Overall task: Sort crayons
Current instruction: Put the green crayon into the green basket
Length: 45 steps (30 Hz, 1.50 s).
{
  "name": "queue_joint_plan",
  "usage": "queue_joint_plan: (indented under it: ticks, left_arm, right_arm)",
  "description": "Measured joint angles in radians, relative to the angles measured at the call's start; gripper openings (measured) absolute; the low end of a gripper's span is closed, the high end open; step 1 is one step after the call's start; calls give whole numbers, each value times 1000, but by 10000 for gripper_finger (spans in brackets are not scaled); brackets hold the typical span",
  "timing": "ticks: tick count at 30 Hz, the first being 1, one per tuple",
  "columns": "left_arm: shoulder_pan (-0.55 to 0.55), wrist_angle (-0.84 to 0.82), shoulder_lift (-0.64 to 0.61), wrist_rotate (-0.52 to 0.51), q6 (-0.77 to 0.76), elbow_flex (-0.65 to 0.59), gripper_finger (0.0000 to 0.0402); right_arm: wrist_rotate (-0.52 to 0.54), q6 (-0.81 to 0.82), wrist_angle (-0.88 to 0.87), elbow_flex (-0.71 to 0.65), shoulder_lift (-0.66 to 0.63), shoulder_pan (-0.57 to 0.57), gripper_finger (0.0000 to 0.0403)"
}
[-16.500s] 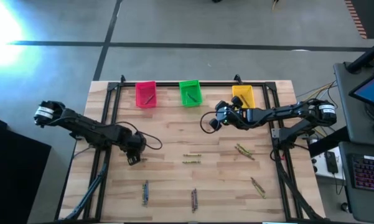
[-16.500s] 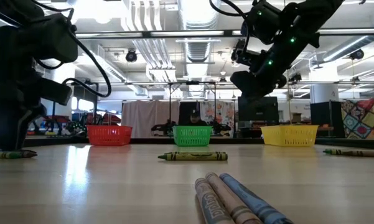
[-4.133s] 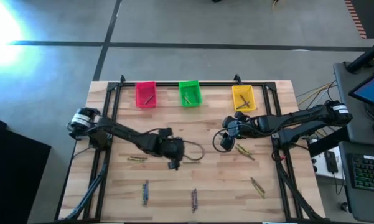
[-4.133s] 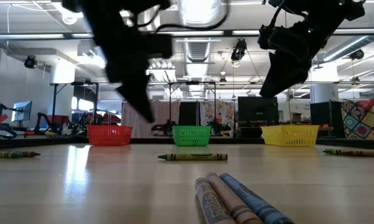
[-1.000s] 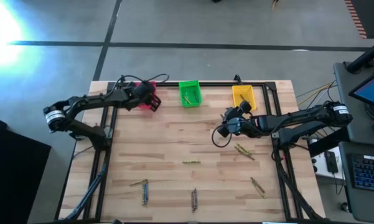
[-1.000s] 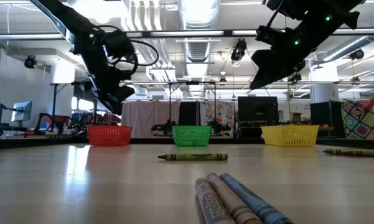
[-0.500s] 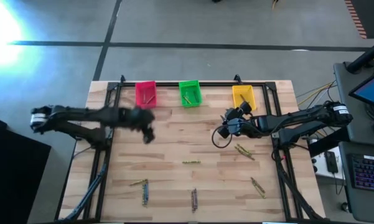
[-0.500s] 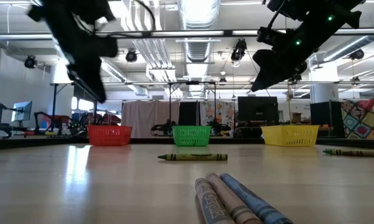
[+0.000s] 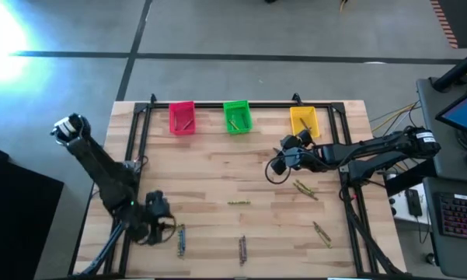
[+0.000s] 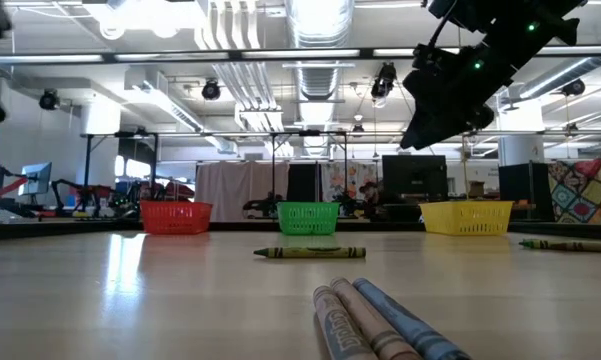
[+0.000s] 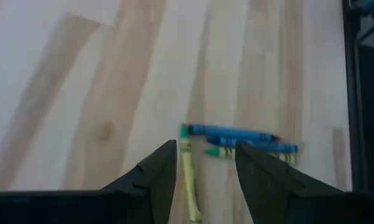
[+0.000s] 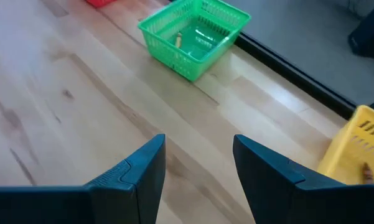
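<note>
Wooden counter (image 9: 217,175) carries scattered crayons (image 9: 238,202); left gripper (image 11: 204,177) hovers parted and empty over crayons near its front-left corner, right gripper (image 12: 198,162) waits parted, empty, near the yellow bin (image 9: 303,120).

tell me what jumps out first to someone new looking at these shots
Three bright bins line the table's far edge: pink bin, green bin, yellow bin. The left gripper hangs open over a yellow-green crayon beside two blue crayons at the near left. The right gripper hovers open mid-table.
</note>
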Motion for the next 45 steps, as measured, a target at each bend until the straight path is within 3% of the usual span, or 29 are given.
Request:
queue_joint_plan:
  ticks: [6,9,16,20,25,27,32,35,40,45]
  left_arm:
    - [-67,90,186,-9,-2,19,146]
    - [-66,74,279,36,3,43,146]
    - [-54,-6,419,29,-2,106,141]
    - [-43,-62,445,33,-2,142,106]
    - [-12,-121,428,20,14,146,23]
    - [11,-157,417,-22,7,139,8]
    - [114,-221,382,-169,10,101,14]
    - [205,-226,360,-266,42,84,5]
    - [367,-150,301,-434,160,84,3]
    - [523,8,218,-608,212,93,3]
  right_arm:
    - [-2,-2,17,6,0,0,180]
    - [0,-5,16,10,0,0,180]
    - [0,-19,16,14,0,0,180]
    - [0,-19,16,14,0,0,180]
    - [0,-18,17,14,0,0,180]
    - [-1,-12,17,14,0,0,180]
    - [-4,42,40,14,8,0,180]
    - [-82,22,103,14,39,2,180]
    - [-216,-33,315,14,141,3,180]
    - [-271,-18,745,14,298,6,180]
